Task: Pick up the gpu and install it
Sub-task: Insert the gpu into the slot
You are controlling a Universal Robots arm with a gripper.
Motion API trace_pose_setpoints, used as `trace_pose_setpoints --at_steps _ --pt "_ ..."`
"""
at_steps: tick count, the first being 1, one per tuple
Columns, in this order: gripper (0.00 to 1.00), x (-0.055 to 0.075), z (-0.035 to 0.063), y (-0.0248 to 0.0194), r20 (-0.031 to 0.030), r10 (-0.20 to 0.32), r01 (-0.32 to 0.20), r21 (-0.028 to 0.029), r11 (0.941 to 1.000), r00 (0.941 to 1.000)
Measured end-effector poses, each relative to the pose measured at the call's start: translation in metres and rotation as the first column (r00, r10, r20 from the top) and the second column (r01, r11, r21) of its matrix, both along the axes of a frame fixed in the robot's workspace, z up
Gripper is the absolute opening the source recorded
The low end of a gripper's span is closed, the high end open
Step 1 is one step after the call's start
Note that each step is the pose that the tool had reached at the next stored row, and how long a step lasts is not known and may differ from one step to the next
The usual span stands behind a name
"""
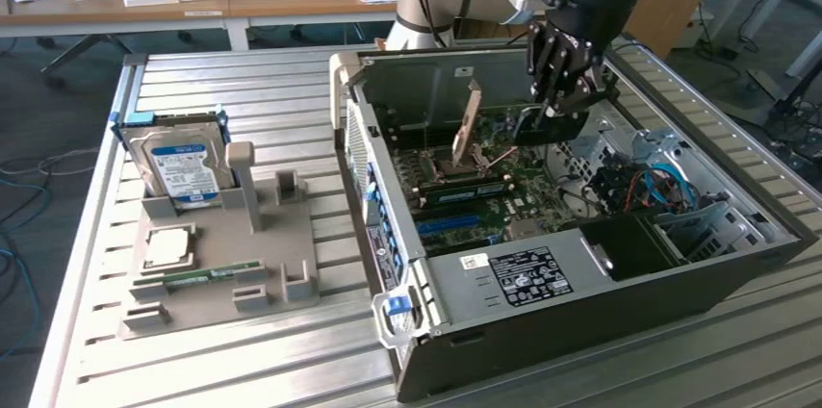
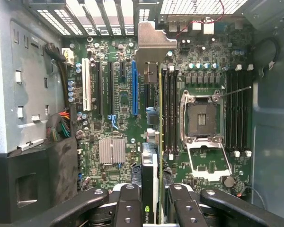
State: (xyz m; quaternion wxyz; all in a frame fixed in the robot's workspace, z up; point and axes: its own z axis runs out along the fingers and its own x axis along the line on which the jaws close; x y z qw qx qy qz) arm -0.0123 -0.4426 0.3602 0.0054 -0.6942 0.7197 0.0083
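Your gripper (image 1: 565,100) has the gpu (image 2: 150,170) inside the open computer case (image 1: 565,307).

The jaws are pinching the gpu at one end. It stands on its thin edge over the green board (image 2: 113,97), just beside the long blue slot (image 2: 135,87). Its silver end plate is by the back wall of the case. You cannot tell if it touches the board. The hard drive (image 1: 180,167) stands well apart on the worktop (image 1: 257,81).

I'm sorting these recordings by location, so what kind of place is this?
Probably a robotics lab or workshop set up for computer assembly: an open computer case lies on a slatted metal table, a grey fixture holds a hard drive, and the gripper holds the gpu over the motherboard.
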Motion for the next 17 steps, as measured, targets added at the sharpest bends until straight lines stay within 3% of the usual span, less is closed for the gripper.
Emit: trace_pose_setpoints --at_steps 17 --pt "0.26 -0.0012 -0.0021 -0.0007 0.0001 0.013 -0.013 0.0023 0.9999 0.9999"
